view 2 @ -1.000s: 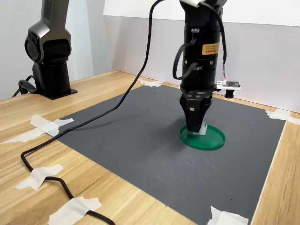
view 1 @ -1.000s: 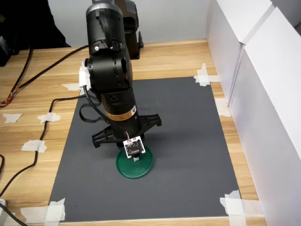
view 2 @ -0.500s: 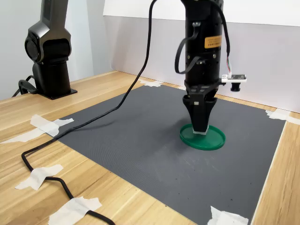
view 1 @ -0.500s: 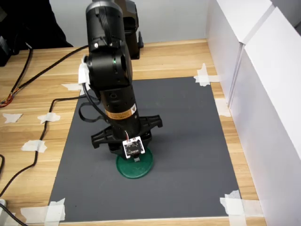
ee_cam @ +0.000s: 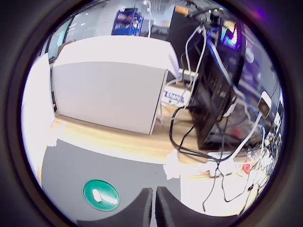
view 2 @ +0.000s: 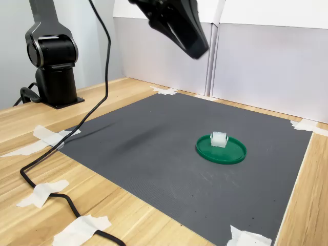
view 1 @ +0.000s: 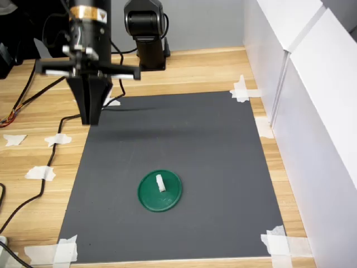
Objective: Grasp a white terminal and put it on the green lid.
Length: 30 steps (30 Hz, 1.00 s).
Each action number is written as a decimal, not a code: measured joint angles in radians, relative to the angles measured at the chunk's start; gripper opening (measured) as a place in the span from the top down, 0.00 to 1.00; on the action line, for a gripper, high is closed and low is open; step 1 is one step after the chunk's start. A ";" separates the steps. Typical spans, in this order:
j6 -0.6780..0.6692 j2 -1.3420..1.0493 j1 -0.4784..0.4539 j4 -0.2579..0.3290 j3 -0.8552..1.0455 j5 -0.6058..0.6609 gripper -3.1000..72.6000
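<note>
white terminal [view 1: 160, 183] sitting on green lid [view 1: 167, 198], lid on dark mat [view 1: 212, 145]. pincer [view 1: 91, 120] up high, well clear, jaws pretty much closed, holding nothing.

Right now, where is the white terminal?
The white terminal lies on the green lid, near the middle of the dark mat in both exterior views. The gripper is raised well away, toward the first exterior view's upper left.
</note>
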 joint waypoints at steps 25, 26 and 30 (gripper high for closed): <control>0.216 -1.078 0.000 0.030 0.777 0.002 0.98; 0.226 -1.087 0.000 0.030 0.780 0.001 0.98; 0.244 -1.114 0.000 0.021 0.783 0.000 0.98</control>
